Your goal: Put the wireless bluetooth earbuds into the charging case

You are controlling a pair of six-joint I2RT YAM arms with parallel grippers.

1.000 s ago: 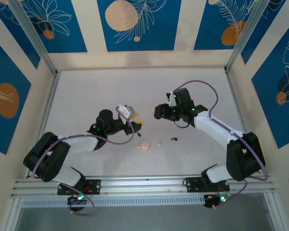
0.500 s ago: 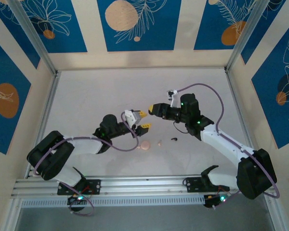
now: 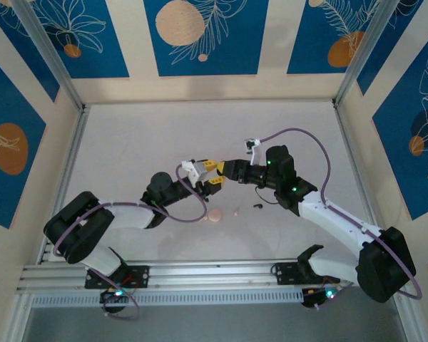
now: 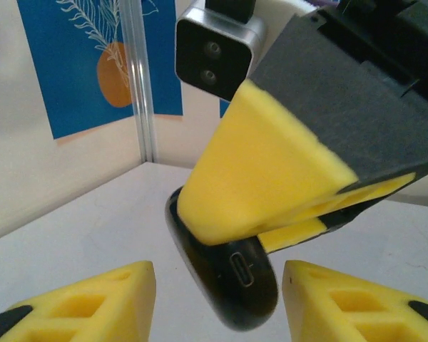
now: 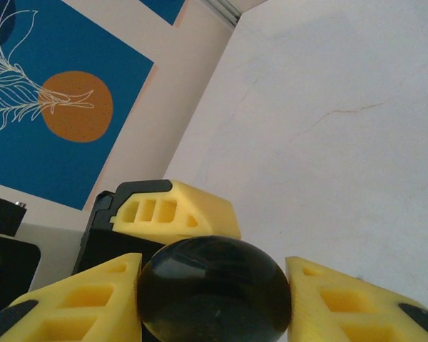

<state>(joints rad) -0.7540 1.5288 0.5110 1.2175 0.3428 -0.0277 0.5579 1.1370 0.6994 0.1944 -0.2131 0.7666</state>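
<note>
On the left, left gripper point(image 3: 214, 174): jaws apart, flanking black case point(image 4: 232, 281), not clamped.
Pink case point(image 3: 214, 215): on table point(image 3: 128, 157), below the grippers.
Pink earbud point(image 3: 237, 211): on table just beside pink case.
Black earbud point(image 3: 257, 206): loose on table, farther right.
Right gripper point(image 5: 214, 299): clamped on black case.

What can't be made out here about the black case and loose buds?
- Black case lid, open or shut: left wrist, the right claw covers the upper part; right wrist, the bottom edge cuts it off.
- Black earbud and pink earbud, which way they lie: top external, too small.
- Pink case, open or shut: top external, too small.
</note>
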